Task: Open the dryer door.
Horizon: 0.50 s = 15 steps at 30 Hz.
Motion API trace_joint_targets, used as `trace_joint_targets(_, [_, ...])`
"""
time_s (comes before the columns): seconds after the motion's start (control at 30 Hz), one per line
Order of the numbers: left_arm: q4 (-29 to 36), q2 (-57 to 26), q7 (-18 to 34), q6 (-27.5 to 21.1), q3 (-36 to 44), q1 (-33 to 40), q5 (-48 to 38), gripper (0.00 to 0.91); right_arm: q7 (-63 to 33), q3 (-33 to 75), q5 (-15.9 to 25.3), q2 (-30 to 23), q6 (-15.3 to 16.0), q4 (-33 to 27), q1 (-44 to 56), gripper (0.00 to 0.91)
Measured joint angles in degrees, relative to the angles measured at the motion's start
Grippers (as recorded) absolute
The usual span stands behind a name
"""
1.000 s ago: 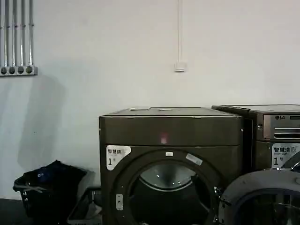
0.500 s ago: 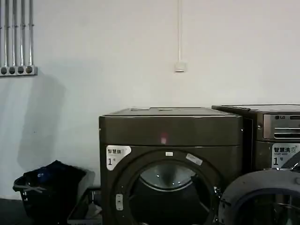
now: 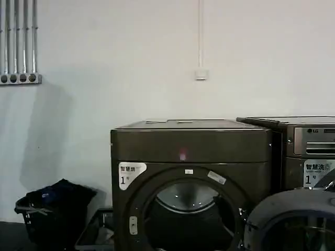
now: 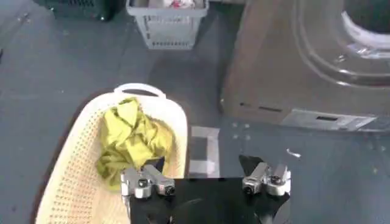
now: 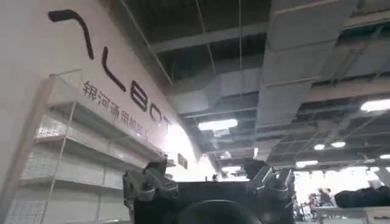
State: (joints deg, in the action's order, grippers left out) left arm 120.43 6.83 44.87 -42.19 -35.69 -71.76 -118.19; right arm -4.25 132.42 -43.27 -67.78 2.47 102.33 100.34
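The dryer (image 3: 191,146) stands in the middle of the head view, dark bronze-grey, with a small red light and a white "1" sticker. Its round opening (image 3: 186,209) shows the shiny drum inside. The dryer door (image 3: 277,206) is swung out to the right, its dark grey back rim at the lower right edge. In the left wrist view, my left gripper (image 4: 204,167) hangs open over the floor, empty, near the dryer's base (image 4: 274,73). My right gripper (image 5: 206,167) points up at the ceiling, open and empty.
A second machine with a silver LG panel (image 3: 309,146) stands right of the dryer. A black basket of dark clothes (image 3: 52,209) sits at the left wall. Under the left gripper lies a cream basket (image 4: 73,176) holding a yellow-green cloth (image 4: 131,140); a grey basket (image 4: 166,24) stands beyond.
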Motion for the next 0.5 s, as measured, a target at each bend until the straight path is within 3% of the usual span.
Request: trace_joint_targets(0.5, [-3.61,-0.59,0.42,0.00,4.24,0.19,2.98,0.907,-0.02,-0.60,1.67,-0.11,-0.06,-0.28,-0.90,0.907])
